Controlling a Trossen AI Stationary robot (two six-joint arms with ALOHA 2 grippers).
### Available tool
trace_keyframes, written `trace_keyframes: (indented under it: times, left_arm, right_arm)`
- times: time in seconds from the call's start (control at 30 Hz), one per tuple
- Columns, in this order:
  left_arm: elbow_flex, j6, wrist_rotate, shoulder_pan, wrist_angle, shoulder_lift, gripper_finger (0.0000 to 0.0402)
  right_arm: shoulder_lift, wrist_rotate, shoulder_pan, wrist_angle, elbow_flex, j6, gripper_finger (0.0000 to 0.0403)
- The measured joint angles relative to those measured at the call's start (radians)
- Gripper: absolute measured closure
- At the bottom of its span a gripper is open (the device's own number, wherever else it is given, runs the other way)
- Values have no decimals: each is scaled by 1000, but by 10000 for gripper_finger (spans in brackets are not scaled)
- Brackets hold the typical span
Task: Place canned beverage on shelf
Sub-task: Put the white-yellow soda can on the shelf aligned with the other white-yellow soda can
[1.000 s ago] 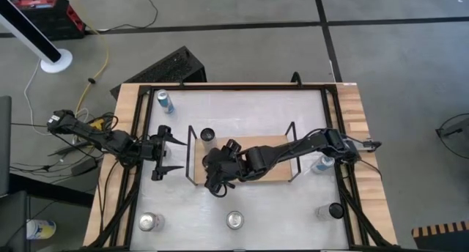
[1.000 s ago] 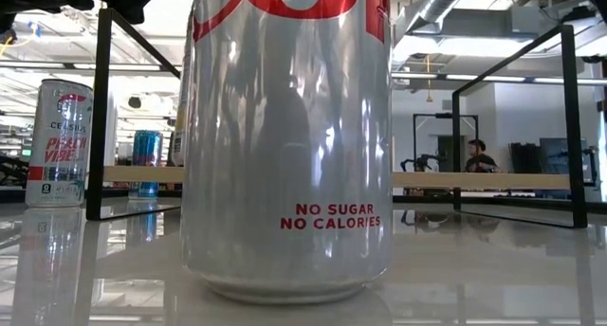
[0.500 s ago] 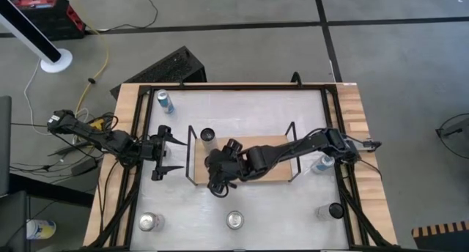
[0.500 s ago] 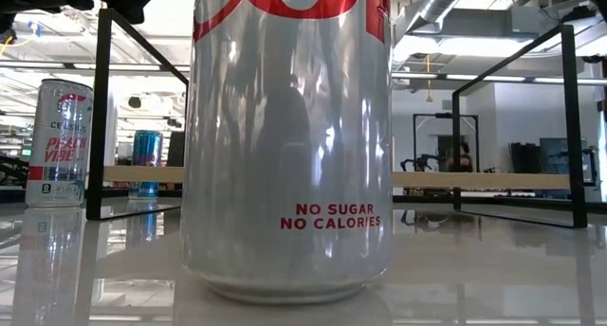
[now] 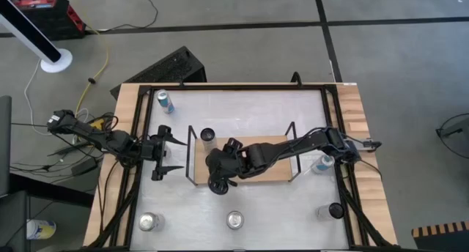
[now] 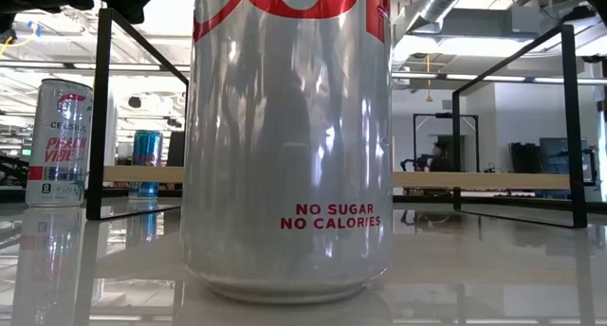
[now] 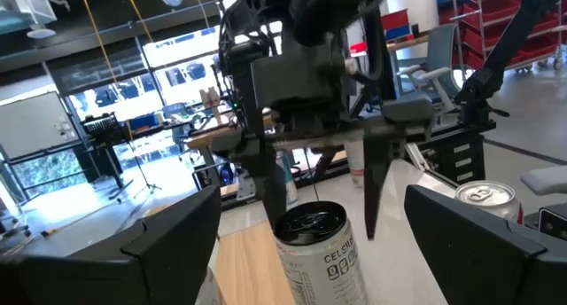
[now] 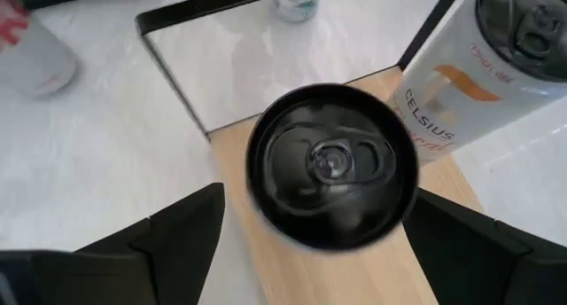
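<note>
Silver can (image 6: 287,141) — "NO SUGAR NO CALORIES"; white can (image 8: 483,70) — "CELSIUS".

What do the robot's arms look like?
Two thin, jointed arms, black all over. The left end effector has two long pointed black fingers, like a beak. The right end effector is chunky and black. Dark cables trail behind the left arm.

A blue can (image 5: 164,101) is seen at the back left corner of the desk (image 5: 249,109). Two silver cans (image 5: 150,221) (image 5: 234,220) are set along the front edge, the middle one marked "NO SUGAR NO CALORIES". A dark-topped can (image 5: 335,210) is placed at the front right corner, and a pale can (image 5: 322,163) by the right edge. On the floor behind the back left corner lie a black crate (image 5: 172,67), a white stand base (image 5: 57,60) and a red box (image 5: 44,12). A person (image 6: 438,155) is seen in the room behind.
</note>
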Motion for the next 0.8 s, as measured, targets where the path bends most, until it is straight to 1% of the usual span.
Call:
trace_keyframes:
  times: [0.1,0.2,0.43,0.57,0.8]
  left_arm:
    - [0,0,0,0,0,0,58]
    - [0,0,0,0,0,0,58]
    - [0,0,0,0,0,0,58]
    - [0,0,0,0,0,0,58]
    - [0,2,0,0,0,0,58]
  right_arm:
    - [-1,-25,-1,-45,49,-57,42]
    - [-1,-33,0,-89,79,-156,43]
    - [0,-54,0,-132,85,-382,43]
    - [0,-53,-2,-114,85,-440,43]
    - [0,-53,-21,-105,85,-483,43]
